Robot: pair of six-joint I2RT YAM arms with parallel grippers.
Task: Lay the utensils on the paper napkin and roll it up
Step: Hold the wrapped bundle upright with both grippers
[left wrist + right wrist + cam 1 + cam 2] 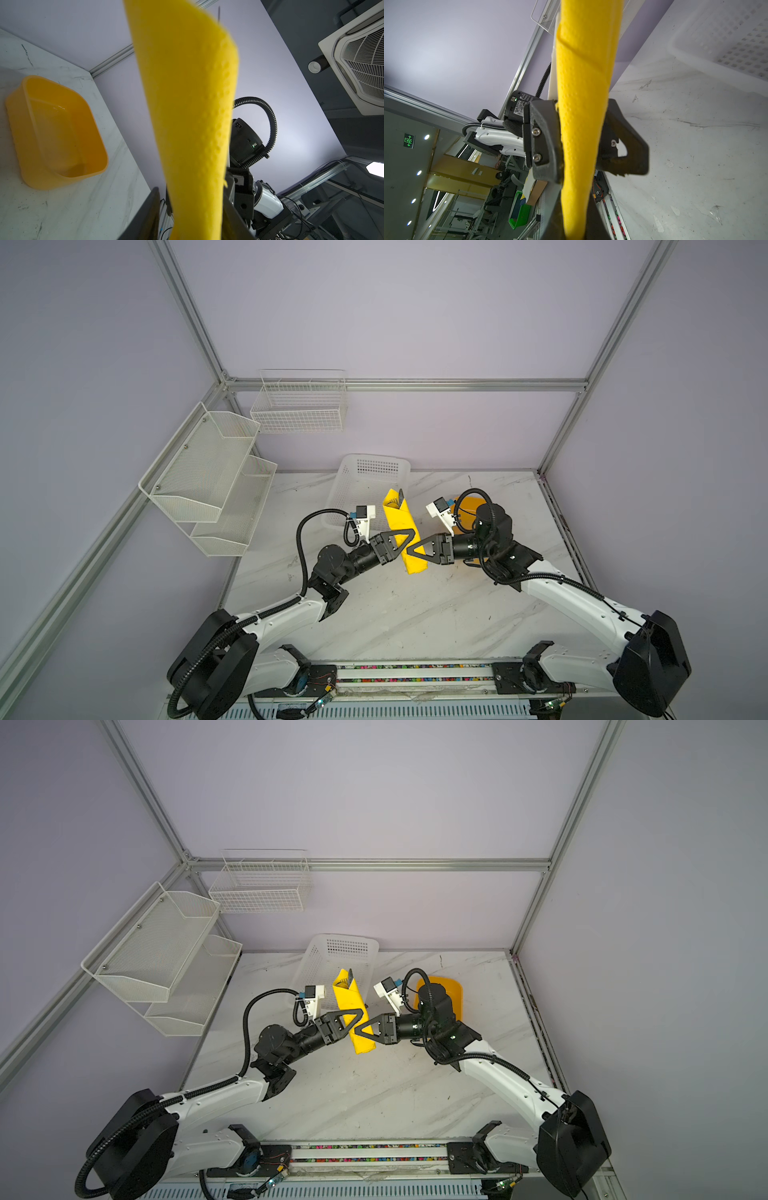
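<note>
1. The paper napkin (398, 519) is seen rolled into a slim tube, held off the table (415, 614) near its middle, with its length running from near to far.
2. The tips of the utensils (401, 493) are seen poking out of the tube's far end, over the white basket (365, 479).
3. The left arm is stretched from the near left, elbow raised and forearm angled right. The left gripper (411, 533) is set across the tube, jaws partly apart around it; a slit of gap is seen on one side in the left wrist view.
4. The right arm is bent in from the near right, forearm pointed left. The right gripper (409, 550) is clamped on the tube, just nearer than the left one.
5. The orange tub (471, 506) is partly hidden behind the right wrist.
</note>
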